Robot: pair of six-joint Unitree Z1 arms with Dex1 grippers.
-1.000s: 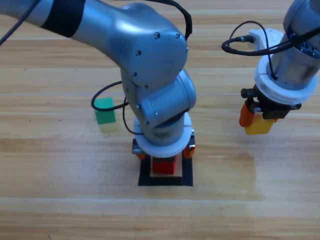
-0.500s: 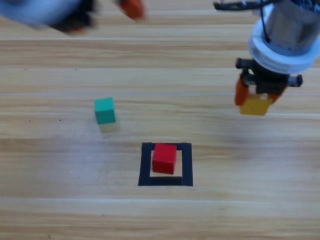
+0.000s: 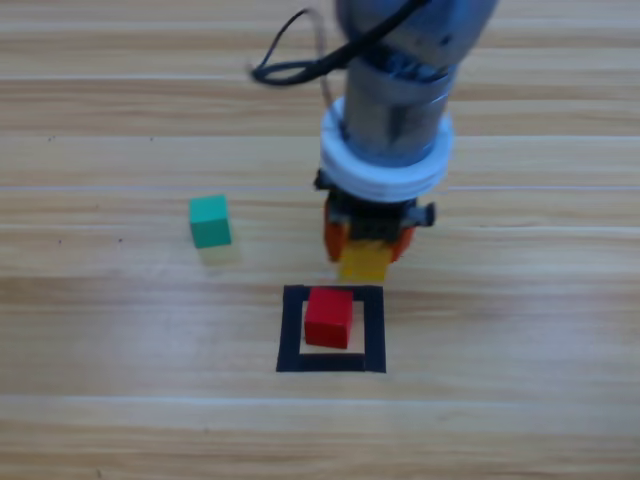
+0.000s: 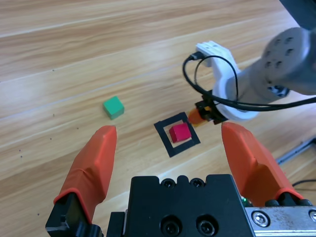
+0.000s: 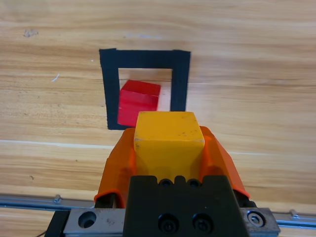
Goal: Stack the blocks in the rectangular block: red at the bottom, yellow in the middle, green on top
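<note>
Hovering just behind the black tape rectangle [image 3: 331,329], the right gripper [image 3: 366,244] clamps the yellow cube [image 3: 363,260]. Inside the rectangle sits the red cube [image 3: 328,316]. Left of it lies the green cube [image 3: 210,221], bare wood between. Far above the rectangle, the left gripper [image 4: 170,163] gapes empty.

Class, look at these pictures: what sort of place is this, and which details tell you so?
Probably a robot test bench: a wooden table bearing a black tape rectangle, coloured cubes, and a right pincer holding the yellow cube.
</note>
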